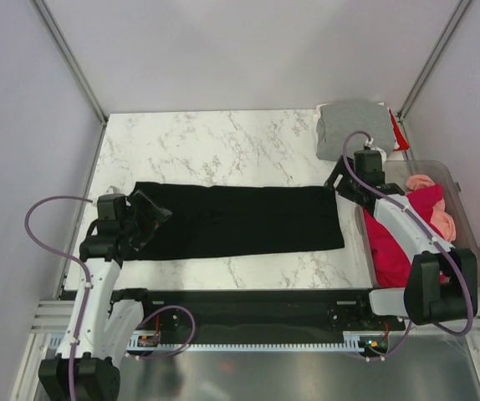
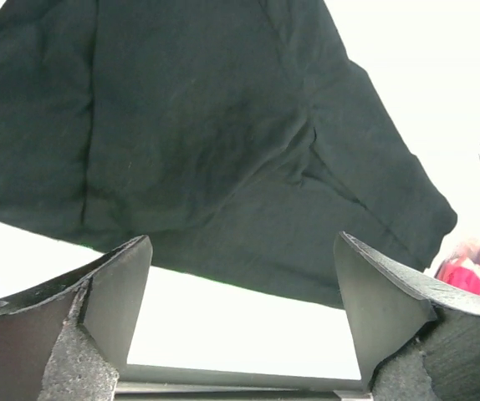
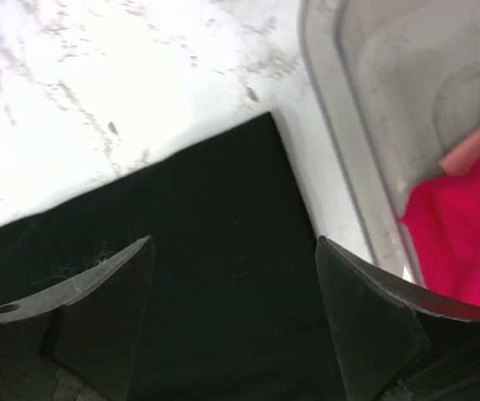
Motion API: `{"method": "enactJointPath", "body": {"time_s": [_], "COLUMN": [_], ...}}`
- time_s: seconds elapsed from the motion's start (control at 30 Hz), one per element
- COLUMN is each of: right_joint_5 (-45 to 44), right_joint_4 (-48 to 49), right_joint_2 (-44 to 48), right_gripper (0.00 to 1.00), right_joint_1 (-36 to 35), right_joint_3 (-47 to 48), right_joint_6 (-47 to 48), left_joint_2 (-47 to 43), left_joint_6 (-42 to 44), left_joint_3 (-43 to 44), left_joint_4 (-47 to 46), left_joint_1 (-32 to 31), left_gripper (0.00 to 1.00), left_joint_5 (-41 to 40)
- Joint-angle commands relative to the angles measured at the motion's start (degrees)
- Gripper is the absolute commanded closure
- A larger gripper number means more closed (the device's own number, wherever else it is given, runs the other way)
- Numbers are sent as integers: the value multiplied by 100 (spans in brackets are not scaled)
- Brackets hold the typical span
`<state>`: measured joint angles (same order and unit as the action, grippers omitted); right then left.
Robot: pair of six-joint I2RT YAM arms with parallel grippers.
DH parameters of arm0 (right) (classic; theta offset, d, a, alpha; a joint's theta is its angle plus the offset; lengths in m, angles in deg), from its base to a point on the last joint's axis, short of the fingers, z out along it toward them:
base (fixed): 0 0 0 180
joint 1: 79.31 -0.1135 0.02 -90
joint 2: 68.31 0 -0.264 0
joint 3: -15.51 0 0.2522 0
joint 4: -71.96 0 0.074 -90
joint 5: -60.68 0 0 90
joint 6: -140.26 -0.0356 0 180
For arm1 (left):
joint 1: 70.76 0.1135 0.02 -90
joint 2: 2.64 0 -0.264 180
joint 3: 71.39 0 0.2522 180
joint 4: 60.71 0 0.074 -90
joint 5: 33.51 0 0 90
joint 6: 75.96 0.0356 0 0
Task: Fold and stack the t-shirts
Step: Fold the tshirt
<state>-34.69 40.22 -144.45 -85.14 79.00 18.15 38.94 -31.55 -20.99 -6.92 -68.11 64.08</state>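
Hand (image 2: pixel 240 309) open — black shirt (image 2: pixel 206 142) ahead, creased.

The black shirt (image 1: pixel 240 219) is plain black, and the grey shirt (image 1: pixel 353 125) plain grey. The crimson shirt (image 1: pixel 388 251) is deep red, the pink shirt (image 1: pixel 443 224) salmon. The tub (image 1: pixel 471 242) is clear. The table (image 1: pixel 223 142) is white marble, grey-veined.

A white marble-patterned table (image 1: pixel 223 142) stood inside plain pale walls (image 1: pixel 248 50), with aluminium struts (image 1: pixel 68 54) in the back corners.
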Motion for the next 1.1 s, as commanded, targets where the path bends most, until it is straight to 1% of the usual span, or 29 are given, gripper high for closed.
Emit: {"method": "enactJointPath", "body": {"time_s": [0.0,0.03,0.07,0.1,0.17,0.2,0.3,0.33,0.5,0.53,0.6,0.63,0.67,0.7,0.73,0.77,0.8,0.83,0.87,0.9,0.93,0.97,1.0,1.03,1.07], "right_joint_5": [491,519,528,519,519,484,431,353,203,168,149,202,307,517,667,790,1174,1378,1589,1704,1862,1907,1951,1995,2117], "right_joint_4": [215,268,303,321,347,374,523,523,576,524,444,470,540,715,847,1049,1660,2057,2322,2438,2439,2370,2256,1959,1808], "right_joint_2": [-153,-286,-444,-820,-1208,-1567,-2096,-2185,-2371,-2362,-2292,-2239,-2186,-2047,-1932,-1731,-1633,-1571,-1545,-1527,-1483,-1413,-1160,-1010,-843], "right_gripper": [15,16,16,16,16,16,17,17,18,18,18,18,18,18,18,18,16,16,16,16,16,16,14,14,13], "right_joint_1": [-356,-480,-759,-910,-1235,-1306,-1377,-1377,-1395,-1430,-1588,-1684,-1946,-2123,-2325,-2857,-3185,-3501,-4079,-4337,-4539,-4820,-4910,-4963,-4998], "right_joint_3": [352,405,458,563,703,713,660,643,231,134,-216,-375,-551,-918,-1113,-1507,-1693,-1834,-1949,-1889,-1802,-1566,-1442,-1301,-978], "right_joint_6": [118,144,197,267,311,320,320,329,198,110,-346,-539,-985,-1233,-1514,-2143,-2419,-2718,-2912,-3140,-3143,-3108,-3064,-2889,-2766], "left_joint_2": [595,753,920,1322,1754,2140,2757,3168,4242,4557,4884,5086,5497,5762,5982,6454,6694,6931,7282,7929,8370,8793,9154,9984,10305], "left_joint_6": [67,67,67,58,41,32,41,67,76,-20,-169,-318,-398,-529,-609,-688,-819,-864,-882,-873,-612,-462,-269,281,522], "left_joint_3": [168,72,10,-34,-70,-61,36,166,510,615,764,1018,1212,1718,2019,2318,2965,3354,3784,4276,5464,6285,7199,9183,10203], "left_joint_4": [-495,-870,-1066,-1259,-1707,-1840,-2236,-2280,-2692,-2772,-3000,-3045,-3062,-2993,-2923,-2879,-2861,-2782,-2712,-2676,-2650,-1997,-1521,-1081,-15], "left_joint_1": [16,7,16,7,16,7,7,7,7,-2,-19,-72,-107,-142,-203,-204,-395,-554,-625,-722,-923,-1038,-1178,-1467,-1591], "left_gripper": [5,6,7,8,9,10,11,11,12,13,13,13,13,13,13,13,13,13,13,12,11,11,9,7,1], "left_joint_5": [-48,39,66,84,84,76,58,32,-48,-196,-407,-678,-741,-872,-874,-856,-813,-786,-786,-507,139,424,627,942,954]}}
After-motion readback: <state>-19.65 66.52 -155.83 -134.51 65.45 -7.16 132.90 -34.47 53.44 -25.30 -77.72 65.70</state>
